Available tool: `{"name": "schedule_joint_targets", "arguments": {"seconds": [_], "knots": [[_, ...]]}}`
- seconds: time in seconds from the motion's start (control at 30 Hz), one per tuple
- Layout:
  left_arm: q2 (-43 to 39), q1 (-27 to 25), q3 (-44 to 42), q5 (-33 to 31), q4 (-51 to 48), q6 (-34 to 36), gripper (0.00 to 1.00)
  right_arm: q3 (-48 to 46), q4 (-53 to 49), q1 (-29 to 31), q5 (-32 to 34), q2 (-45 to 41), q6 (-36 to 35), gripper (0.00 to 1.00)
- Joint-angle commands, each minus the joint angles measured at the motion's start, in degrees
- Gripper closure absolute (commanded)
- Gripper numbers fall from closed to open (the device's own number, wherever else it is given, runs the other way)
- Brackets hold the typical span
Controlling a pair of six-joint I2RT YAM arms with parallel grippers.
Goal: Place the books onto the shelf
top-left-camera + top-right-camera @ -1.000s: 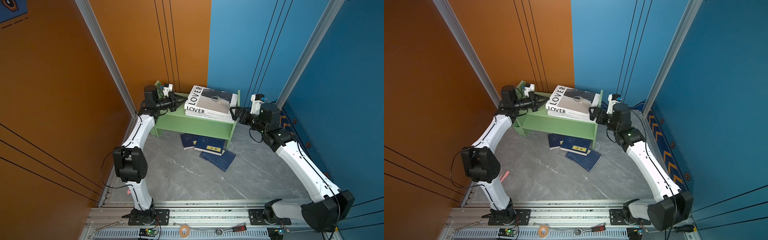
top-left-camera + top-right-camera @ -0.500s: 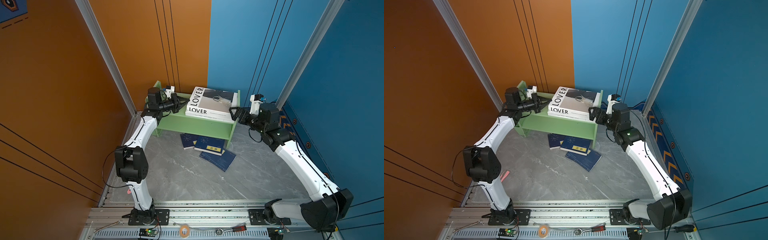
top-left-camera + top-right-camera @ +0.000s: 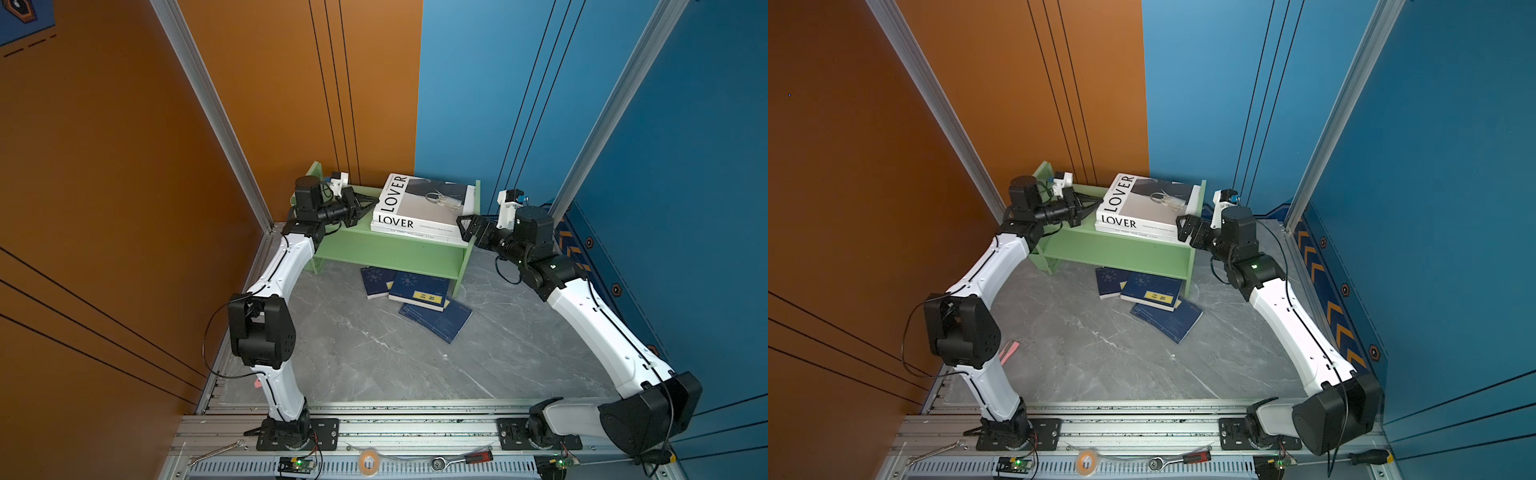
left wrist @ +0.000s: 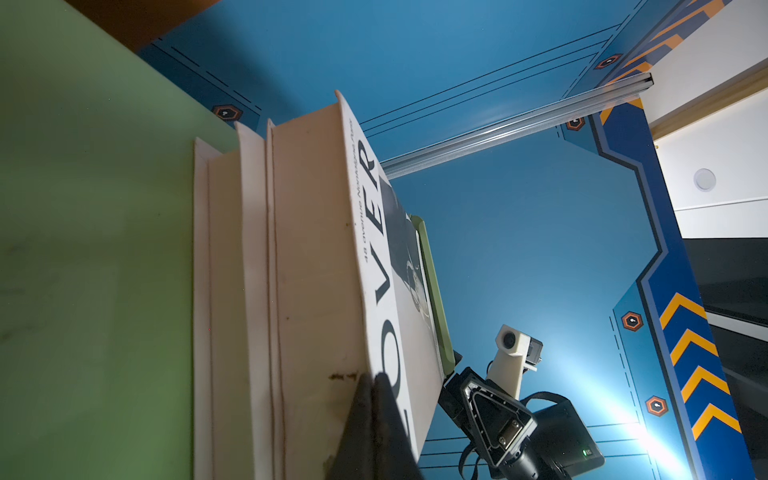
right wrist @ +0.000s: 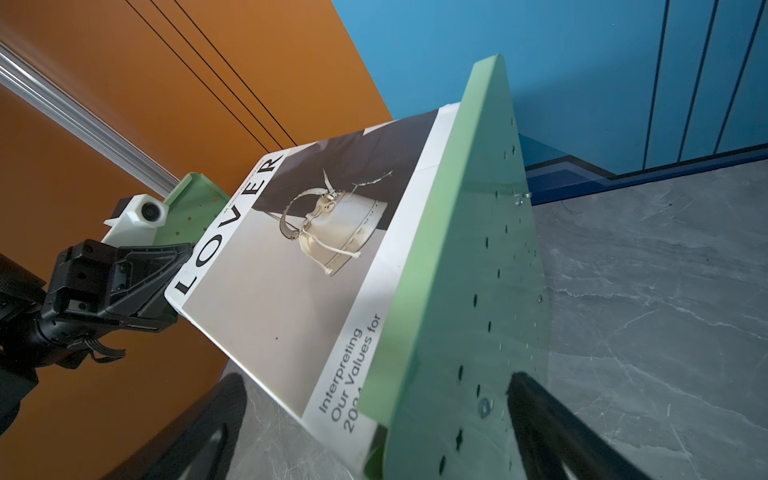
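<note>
While both large white books lie stacked flat on the top tier of the light green shelf [image 3: 386,251], the three navy books are down on the grey marbled surface [image 3: 353,357]. Uppermost in the stack is the LOVER book [image 3: 419,203], cover up, with its grey photo of a pale bag toward the shelf's right side panel [image 5: 469,257]. The second white book [image 3: 415,235] shows only as a thin spine beneath it.

In both top views the left end effector [image 3: 371,206] is clenched and empty, its joined tips touching the left edge of the LOVER book near the front corner. The left wrist view shows those dark fingertips [image 4: 370,399] against the page block just under the cover.

The right end effector [image 3: 462,227] is released and spread wide at the shelf's front right corner. In the right wrist view its fingers [image 5: 544,411] stand one on each side of the peg-holed panel, holding nothing.

One navy book [image 3: 375,282] lies partly under the lower tier. A second [image 3: 419,287], with a yellow label, overlaps it. The third [image 3: 438,321] lies in front, partly beneath the second.
</note>
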Motion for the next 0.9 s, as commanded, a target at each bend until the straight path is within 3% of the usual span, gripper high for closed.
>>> {"name": "schedule_joint_targets", "arguments": {"seconds": [0.0, 0.8, 0.87], "knots": [[-3.4, -0.9, -0.8, 0.0, 1.0, 1.3, 1.00, -0.2, 0.3, 0.4, 1.6, 0.7, -0.1, 0.00], [-4.7, -0.6, -4.2, -2.0, -0.3, 2.9, 1.00, 0.0, -0.6, 0.5, 3.0, 1.0, -0.3, 0.00], [-5.0, -0.3, -4.6, -2.6, -0.2, 2.9, 0.89, 0.0, -0.9, 0.5, 3.1, 0.9, -0.4, 0.00]]}}
